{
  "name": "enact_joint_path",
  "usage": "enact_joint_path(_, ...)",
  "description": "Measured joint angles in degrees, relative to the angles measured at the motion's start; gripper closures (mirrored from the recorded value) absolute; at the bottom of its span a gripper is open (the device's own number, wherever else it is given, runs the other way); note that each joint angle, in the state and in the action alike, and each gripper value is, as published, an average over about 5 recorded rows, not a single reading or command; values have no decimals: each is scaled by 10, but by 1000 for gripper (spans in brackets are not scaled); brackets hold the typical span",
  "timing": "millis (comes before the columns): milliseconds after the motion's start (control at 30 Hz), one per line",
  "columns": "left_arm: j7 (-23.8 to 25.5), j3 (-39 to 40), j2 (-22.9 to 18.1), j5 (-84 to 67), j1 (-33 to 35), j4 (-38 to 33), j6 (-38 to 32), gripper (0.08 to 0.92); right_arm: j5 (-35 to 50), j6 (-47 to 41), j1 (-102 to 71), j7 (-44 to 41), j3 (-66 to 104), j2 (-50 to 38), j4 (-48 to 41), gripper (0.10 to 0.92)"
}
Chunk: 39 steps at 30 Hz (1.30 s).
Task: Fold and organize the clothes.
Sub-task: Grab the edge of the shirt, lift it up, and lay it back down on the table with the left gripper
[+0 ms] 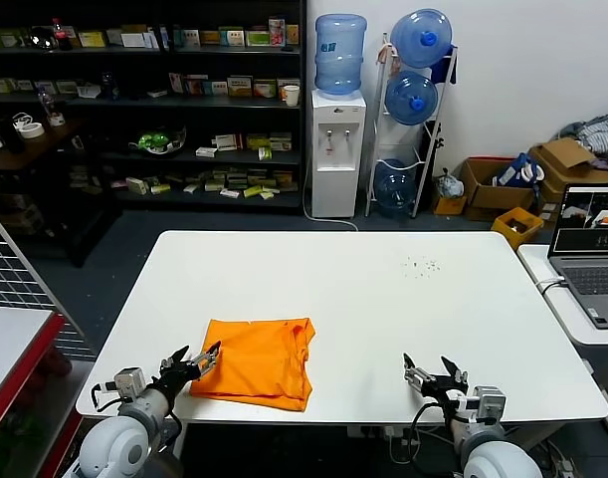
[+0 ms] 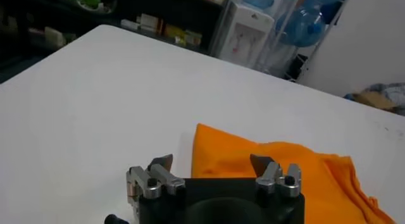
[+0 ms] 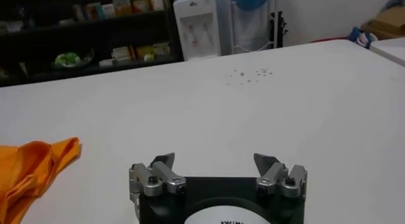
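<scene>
1. You have one orange T-shirt (image 1: 256,362), folded, on the near left part of the table.
2. You have one white table (image 1: 383,299) in front of you.
3. You have two grippers: the left gripper (image 1: 197,362) at the near left edge, the right gripper (image 1: 430,375) at the near right edge, both with jaws spread.
4. You can count four blue water bottles at the far wall: one on the dispenser (image 1: 339,53) and three in the rack (image 1: 414,96) to its right.
5. You have one water dispenser (image 1: 338,154).
6. You have one laptop (image 1: 590,251), on the far right.
</scene>
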Motion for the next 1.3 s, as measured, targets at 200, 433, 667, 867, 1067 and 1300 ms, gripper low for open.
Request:
enact_joint_path(200, 16, 4, -13, 15, -5, 20, -11, 180, 2, -1, 0, 1, 0, 0, -1, 203)
enact_joint_path(433, 22, 13, -27, 31, -12, 39, -19, 319, 4, -3, -1, 3, 0, 0, -1, 203)
enact_joint_path(667, 23, 19, -32, 39, -17, 45, -21, 518, 6, -3, -2, 3, 2, -1, 0, 203)
enact_joint_path(867, 22, 20, -34, 42, -15, 42, -22, 692, 7, -3, -1, 5, 1, 0, 0, 203)
enact_joint_path(1067, 21, 17, -37, 44, -10, 33, -24, 857, 7, -3, -1, 5, 1, 0, -1, 203)
enact_joint_path(1300, 3, 7, -37, 55, 2, -2, -16, 892, 7, -2, -1, 5, 2, -1, -2, 203)
